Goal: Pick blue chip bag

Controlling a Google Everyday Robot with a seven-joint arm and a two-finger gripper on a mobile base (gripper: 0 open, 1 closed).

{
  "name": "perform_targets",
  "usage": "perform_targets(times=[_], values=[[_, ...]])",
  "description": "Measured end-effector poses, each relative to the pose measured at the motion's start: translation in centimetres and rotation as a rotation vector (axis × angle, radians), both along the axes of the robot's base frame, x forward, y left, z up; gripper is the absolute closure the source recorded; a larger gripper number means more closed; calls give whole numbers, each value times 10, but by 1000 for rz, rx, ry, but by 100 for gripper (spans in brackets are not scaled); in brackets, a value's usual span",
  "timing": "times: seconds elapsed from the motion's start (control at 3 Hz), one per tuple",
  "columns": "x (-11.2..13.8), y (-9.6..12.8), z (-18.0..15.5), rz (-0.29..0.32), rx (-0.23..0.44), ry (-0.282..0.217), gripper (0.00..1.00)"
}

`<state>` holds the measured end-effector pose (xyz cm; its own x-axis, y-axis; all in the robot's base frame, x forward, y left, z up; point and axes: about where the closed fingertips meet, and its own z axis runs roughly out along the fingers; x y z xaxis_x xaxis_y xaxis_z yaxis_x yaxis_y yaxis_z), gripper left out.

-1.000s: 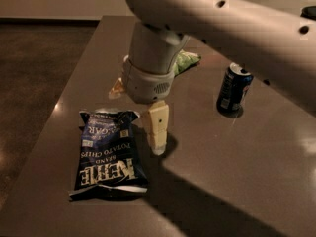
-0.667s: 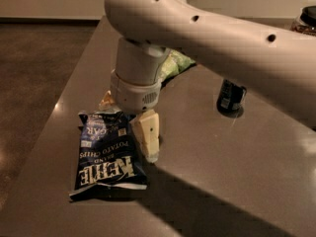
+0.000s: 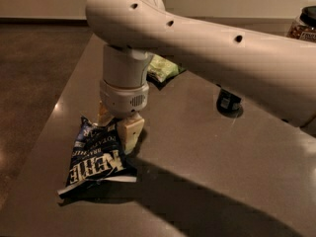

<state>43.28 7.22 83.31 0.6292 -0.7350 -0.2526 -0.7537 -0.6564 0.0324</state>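
The blue chip bag [image 3: 96,159] lies on the dark table [image 3: 207,181] at the front left. It is navy with white "KETTLE" lettering, and its upper end is crumpled. My gripper [image 3: 117,127] hangs from the big white arm [image 3: 207,48] straight down onto that upper end. One tan finger [image 3: 131,132] presses the bag's right edge and the other [image 3: 104,115] shows behind the bag. The fingers are half open and closing, with the bag's top between them. The bag still rests on the table.
A light green bag [image 3: 162,68] lies behind the arm's wrist. A dark soda can [image 3: 228,101] stands to the right, mostly hidden by the arm. A jar [image 3: 302,26] sits at the far right. The table's left edge runs close by the bag.
The gripper has moved left from the bare table and come down onto the bag's upper end. The bag's top has crumpled and narrowed.
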Motion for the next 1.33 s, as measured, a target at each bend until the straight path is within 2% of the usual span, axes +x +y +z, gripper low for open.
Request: perform_targets(times=[0.33, 0.67, 1.0, 1.33], values=[[6, -10, 20, -76, 18, 6, 71], [17, -31, 45, -175, 55, 12, 95], [33, -62, 82, -296, 136, 17, 100], [47, -91, 127, -401, 264, 25, 100]])
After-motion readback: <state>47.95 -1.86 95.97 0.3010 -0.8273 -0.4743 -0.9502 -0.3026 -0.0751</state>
